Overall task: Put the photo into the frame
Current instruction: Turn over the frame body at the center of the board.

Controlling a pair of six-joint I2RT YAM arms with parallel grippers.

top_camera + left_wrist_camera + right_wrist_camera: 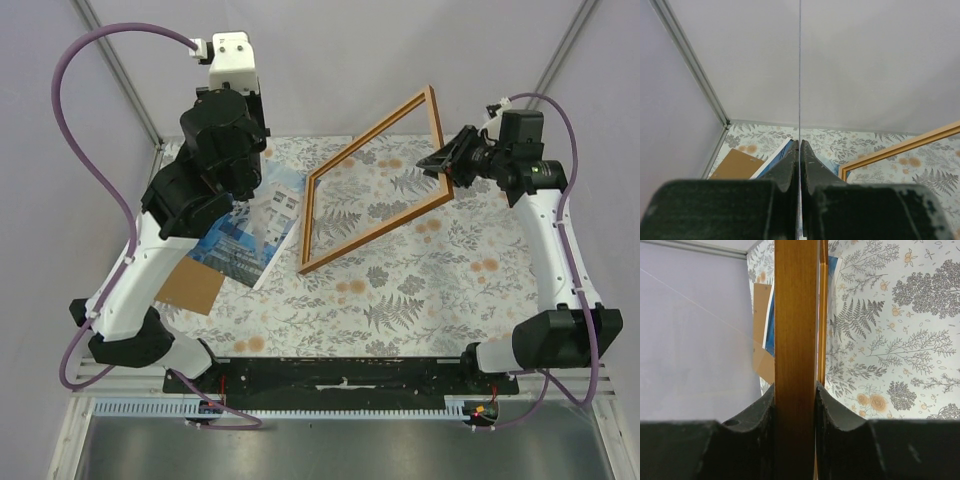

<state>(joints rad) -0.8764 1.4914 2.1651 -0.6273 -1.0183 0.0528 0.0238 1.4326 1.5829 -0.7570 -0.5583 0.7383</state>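
Your right jaws are clamped on one rail of the frame. The frame slopes away from them, its far corner down at the worktop. Your left jaws are pressed together on a thin sheet seen edge-on. The photo lies flat below the left jaws, overlapping a brown board.

Left pincer pinched closed, wrist raised; right pincer clamped, arm stretched forward.
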